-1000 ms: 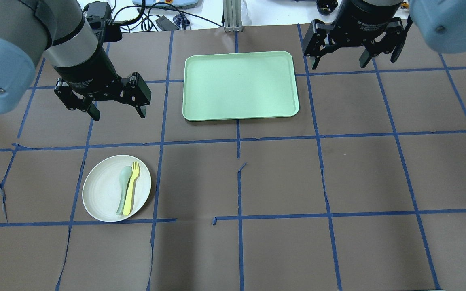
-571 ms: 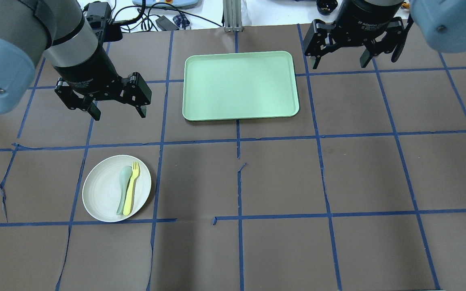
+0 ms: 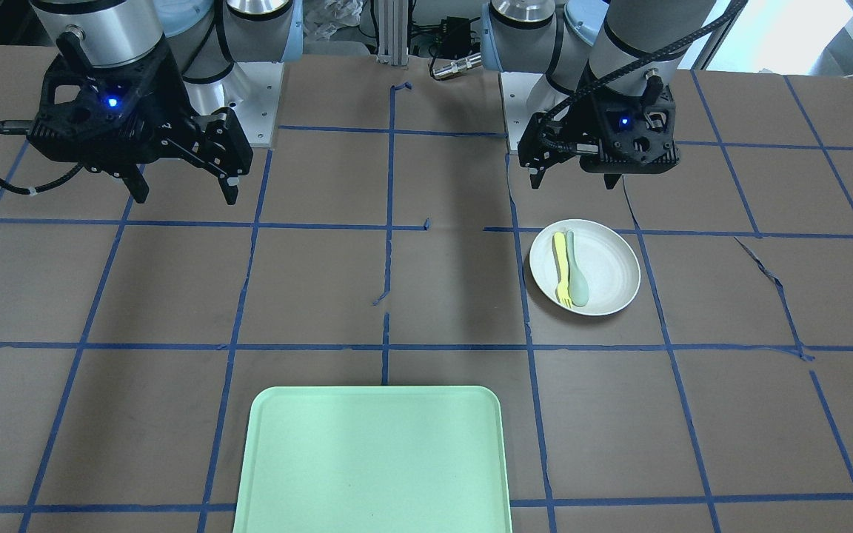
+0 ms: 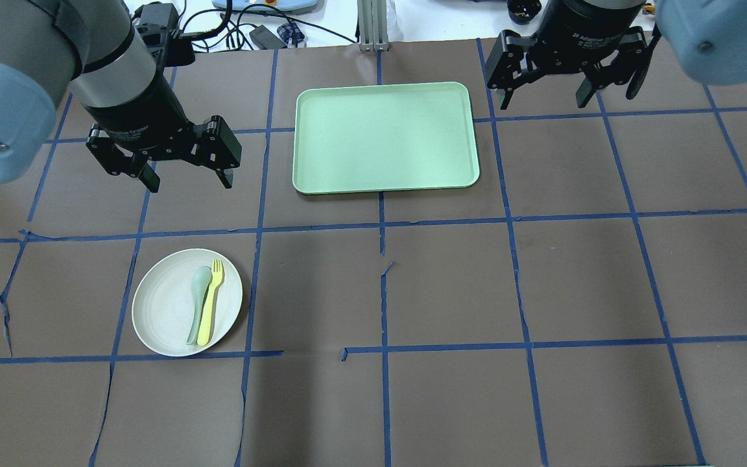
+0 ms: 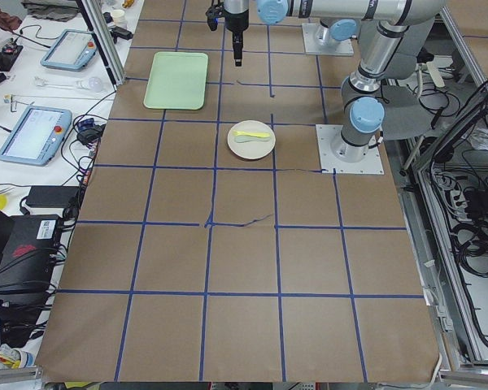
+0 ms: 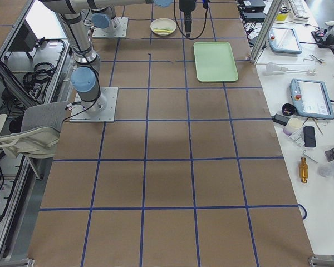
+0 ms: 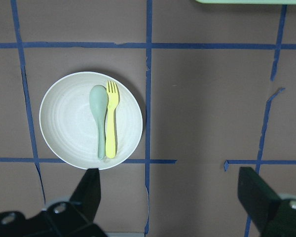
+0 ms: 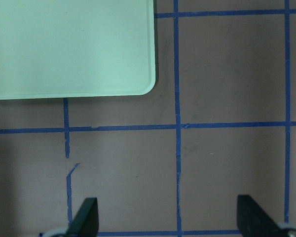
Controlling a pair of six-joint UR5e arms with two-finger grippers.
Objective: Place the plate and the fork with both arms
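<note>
Plate [image 4: 159, 305] and fork [image 4: 210, 305] untouched
Nothing much was moved in the last second, so the job is judged barely begun. The left gripper [image 4: 190, 186] is held wide open and empty, just beyond the near-left plate, where the fork lies beside a spoon [image 4: 197, 305]. Right of the tray [image 4: 386, 136], the right gripper [image 4: 542, 104] is open and empty too.
</note>
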